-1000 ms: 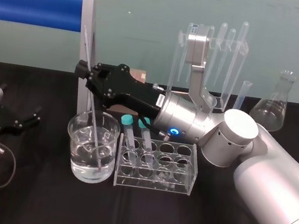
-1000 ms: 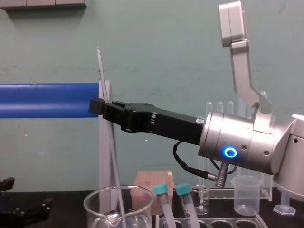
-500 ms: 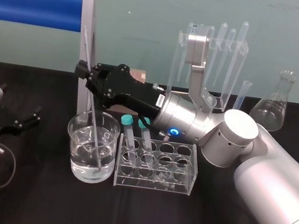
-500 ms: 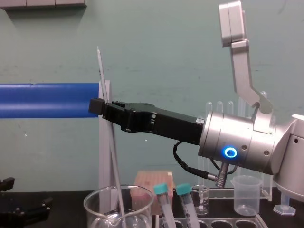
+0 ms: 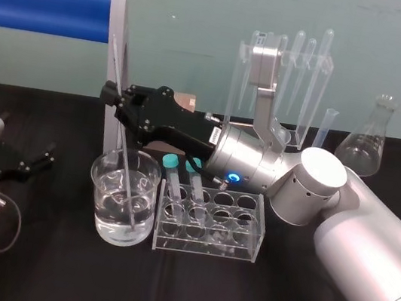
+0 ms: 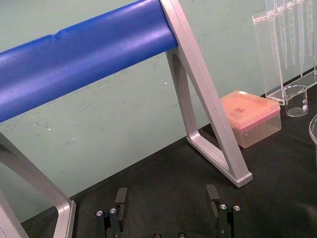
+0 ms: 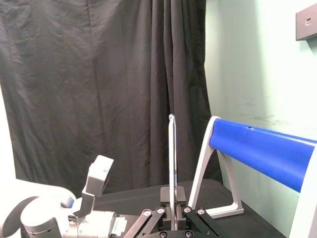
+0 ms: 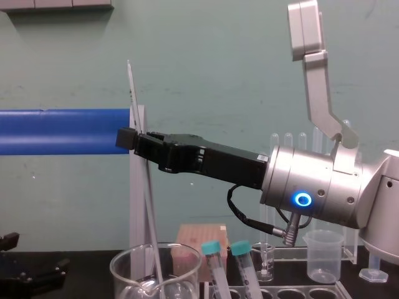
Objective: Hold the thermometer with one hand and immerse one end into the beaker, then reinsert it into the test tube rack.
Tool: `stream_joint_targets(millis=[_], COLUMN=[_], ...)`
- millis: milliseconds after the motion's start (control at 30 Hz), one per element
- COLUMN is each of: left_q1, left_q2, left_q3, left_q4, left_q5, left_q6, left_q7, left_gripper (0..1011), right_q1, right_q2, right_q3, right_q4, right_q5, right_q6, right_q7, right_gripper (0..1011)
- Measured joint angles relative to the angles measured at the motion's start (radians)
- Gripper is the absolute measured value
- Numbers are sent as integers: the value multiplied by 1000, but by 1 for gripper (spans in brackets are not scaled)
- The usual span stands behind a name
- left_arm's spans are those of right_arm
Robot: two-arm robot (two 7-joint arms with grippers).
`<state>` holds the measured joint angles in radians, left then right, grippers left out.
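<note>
Dipping in the beaker (image 5: 100,189), the thermometer (image 8: 149,208) is pinched upper-shaft by the closed right tool (image 5: 119,102); brittle, slippery glass, best gripped gently there. Left tool (image 5: 29,164) is parked, spread open.

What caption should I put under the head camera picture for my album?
Right claw holds the thermometer, tip in the beaker beside the test tube rack; left claw open at left.

You had glossy clear glass in the beaker (image 5: 102,196) and the thin thermometer (image 7: 172,153), and smooth transparent plastic in the test tube rack (image 5: 239,247). Beneath lay matt black cloth (image 5: 51,272); the right gripper (image 5: 119,103) was matt black, its arm (image 5: 252,162) satin metal.
</note>
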<state>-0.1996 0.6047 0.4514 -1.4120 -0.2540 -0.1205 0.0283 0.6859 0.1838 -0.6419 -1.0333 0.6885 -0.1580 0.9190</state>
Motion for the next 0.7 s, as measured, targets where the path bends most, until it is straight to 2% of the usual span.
stream_joint_targets(millis=[533, 700], left_q1=[0, 0], left_q2=[0, 0], left_q3=[0, 0], left_q4=[0, 0], left_q5=[0, 0], left_q6=[0, 0], left_q7=[0, 0], left_gripper=[1008, 1008], right_q1=[2, 21], right_q2=[2, 9], right_q3=[0, 15], right_q4=[-2, -39], right_q5=[3, 28], right_q6=[2, 14], right_q7=[-2, 12], right_gripper=[52, 52])
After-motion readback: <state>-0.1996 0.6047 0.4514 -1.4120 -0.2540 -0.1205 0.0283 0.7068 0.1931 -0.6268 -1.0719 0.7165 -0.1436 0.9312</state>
